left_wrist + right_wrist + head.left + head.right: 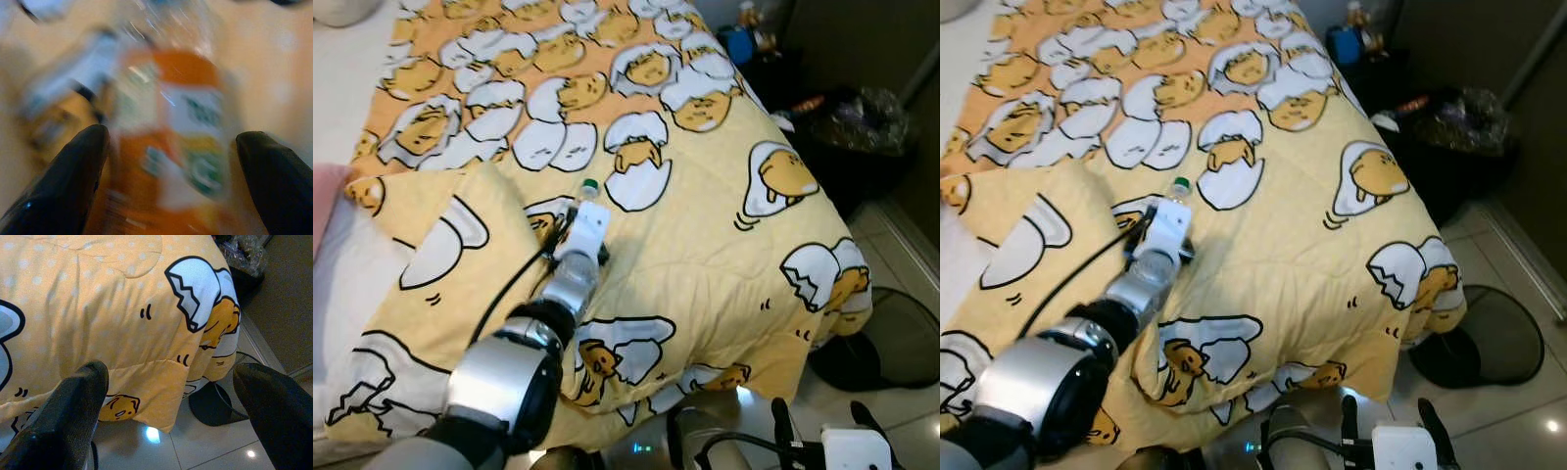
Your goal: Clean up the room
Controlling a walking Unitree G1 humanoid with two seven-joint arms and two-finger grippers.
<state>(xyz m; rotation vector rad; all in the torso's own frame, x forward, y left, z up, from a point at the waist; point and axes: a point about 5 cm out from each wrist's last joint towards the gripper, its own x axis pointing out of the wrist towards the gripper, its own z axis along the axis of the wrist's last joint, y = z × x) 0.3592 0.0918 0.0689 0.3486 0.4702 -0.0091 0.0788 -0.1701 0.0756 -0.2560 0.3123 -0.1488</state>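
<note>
While the left arm reaches forward over the bed (724, 225), the left eye view places the left gripper (582, 211) at a plastic bottle (588, 190) lying on the yellow egg-print quilt (705, 255). The bottle's green cap (590, 183) protrudes just beyond the wrist housing; the body is hidden behind the arm. A folded flap of quilt (450, 235) lies just beside the arm on the robot's left. A black bin with a bag liner (862, 127) stands on the floor beyond the far right corner of the bed, a probable destination for the bottle. The right gripper (818, 416) hangs low off the foot of the bed, near a round black mesh basket (891, 343).

The right eye view repeats this layout: bottle cap at the tip of the left wrist, bin well apart from it.

The left wrist view is blurred. It shows the bottle's orange label (171, 142) between the two black fingers (73, 171), which stand wide apart on either side of it. Contact is not evident; the gripper appears open around the bottle and not yet closed on it. Judged from this, the step in hand is the grasp, with the fingers straddling the body so that closing will clamp across its width.

The right wrist view shows the right gripper spread wide and empty, looking past the quilt's hanging edge toward the tiled floor (205, 450). This arm is idle.
</note>
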